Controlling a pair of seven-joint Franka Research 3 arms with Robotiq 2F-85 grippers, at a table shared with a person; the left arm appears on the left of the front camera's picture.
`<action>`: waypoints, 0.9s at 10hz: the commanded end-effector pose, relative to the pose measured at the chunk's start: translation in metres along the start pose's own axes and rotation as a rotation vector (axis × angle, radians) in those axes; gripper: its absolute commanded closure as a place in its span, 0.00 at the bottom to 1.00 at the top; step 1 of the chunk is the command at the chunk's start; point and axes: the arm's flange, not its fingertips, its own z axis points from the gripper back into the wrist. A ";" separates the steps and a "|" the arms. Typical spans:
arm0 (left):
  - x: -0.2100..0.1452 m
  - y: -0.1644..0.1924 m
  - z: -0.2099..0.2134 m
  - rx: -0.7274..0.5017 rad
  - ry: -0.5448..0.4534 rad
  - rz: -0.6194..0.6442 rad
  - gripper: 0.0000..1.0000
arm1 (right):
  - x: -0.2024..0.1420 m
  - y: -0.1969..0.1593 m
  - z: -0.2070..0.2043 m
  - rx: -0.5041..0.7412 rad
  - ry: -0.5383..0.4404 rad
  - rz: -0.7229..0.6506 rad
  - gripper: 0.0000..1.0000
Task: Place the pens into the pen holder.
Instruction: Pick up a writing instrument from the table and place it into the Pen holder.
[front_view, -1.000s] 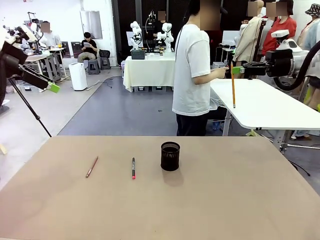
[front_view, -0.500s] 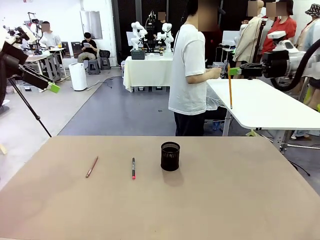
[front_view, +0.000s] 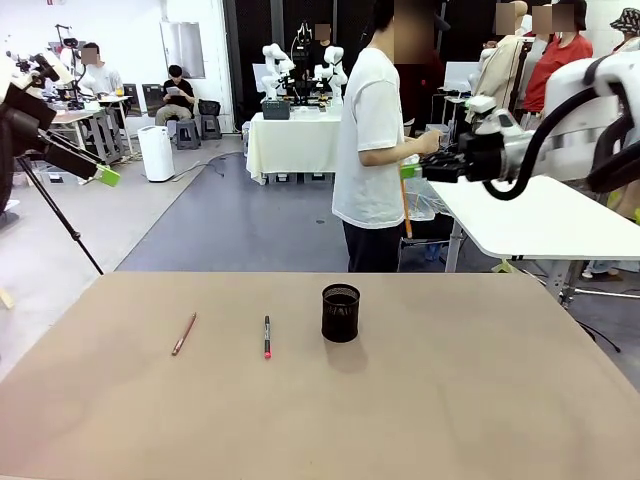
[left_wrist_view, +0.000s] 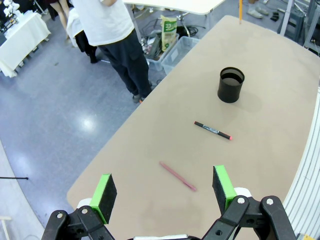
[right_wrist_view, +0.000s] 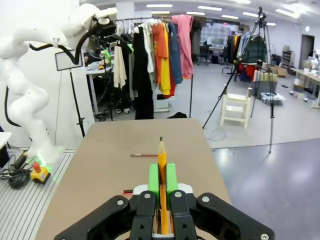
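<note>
The black mesh pen holder (front_view: 340, 312) (left_wrist_view: 231, 84) stands upright near the table's far edge. To its left a black pen with a red end (front_view: 267, 336) (left_wrist_view: 213, 130) and a brownish-red pencil (front_view: 184, 333) (left_wrist_view: 177, 176) lie flat on the table. My right gripper (front_view: 408, 171) (right_wrist_view: 162, 182) is high beyond the far edge, up and right of the holder, shut on an orange pencil (front_view: 405, 210) (right_wrist_view: 162, 160) that hangs straight down. My left gripper (front_view: 106, 175) (left_wrist_view: 165, 192) hovers open and high off the table's left side, holding nothing.
A person in a white T-shirt (front_view: 370, 150) stands just past the far edge, close to the hanging pencil. A white table (front_view: 540, 215) is behind my right arm. The brown tabletop (front_view: 420, 400) is bare to the right and front of the holder.
My right gripper has carried the orange pencil left and downward, from over the white table towards the holder's side. The person shifted slightly left. The left arm stayed still.
</note>
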 end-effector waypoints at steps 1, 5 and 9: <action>-0.001 0.003 0.000 -0.012 -0.018 -0.011 0.00 | -0.017 -0.003 -0.030 0.045 -0.001 0.027 1.00; -0.001 0.003 0.000 -0.012 -0.018 -0.011 0.00 | -0.034 0.002 -0.062 0.115 -0.030 0.014 1.00; -0.001 0.003 0.000 -0.012 -0.018 -0.011 0.00 | -0.037 0.000 -0.067 0.113 -0.022 -0.024 1.00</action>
